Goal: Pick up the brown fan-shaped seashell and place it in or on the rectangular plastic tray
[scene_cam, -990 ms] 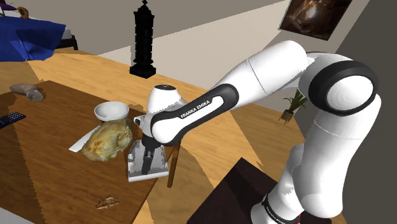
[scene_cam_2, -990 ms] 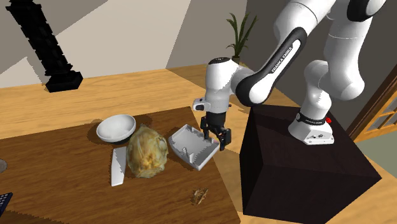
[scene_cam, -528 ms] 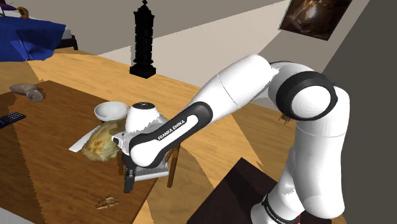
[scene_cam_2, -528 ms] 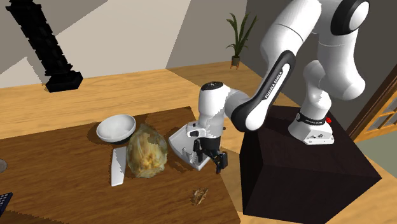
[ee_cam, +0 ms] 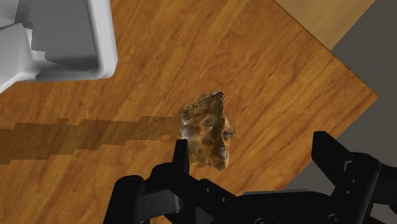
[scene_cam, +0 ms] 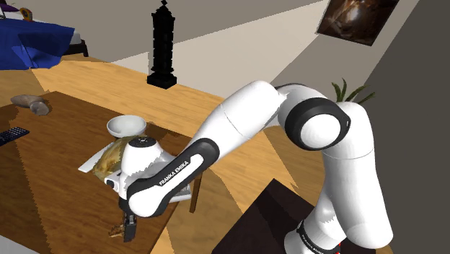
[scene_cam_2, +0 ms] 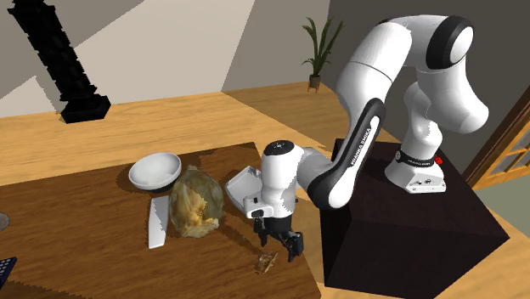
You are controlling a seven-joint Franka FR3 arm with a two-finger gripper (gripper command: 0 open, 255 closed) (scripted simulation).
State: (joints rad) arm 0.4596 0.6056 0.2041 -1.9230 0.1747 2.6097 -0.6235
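Jaws parted over the rough, fan-shaped brown seashell (ee_cam: 207,130), seemingly untouched.

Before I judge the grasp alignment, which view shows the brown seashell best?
The wrist view: the seashell lies close and unobstructed, just ahead of the open tool. The shoulder view shows it partly behind the tool; the second exterior view, small beside it.

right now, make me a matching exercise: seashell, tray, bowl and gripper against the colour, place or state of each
1 seashell
2 tray
3 bowl
4 gripper

a black, open just above the shell
b brown, lying on the wooden table near its edge
c white and round
d white with straight walls

Pairs: 1-b, 2-d, 3-c, 4-a
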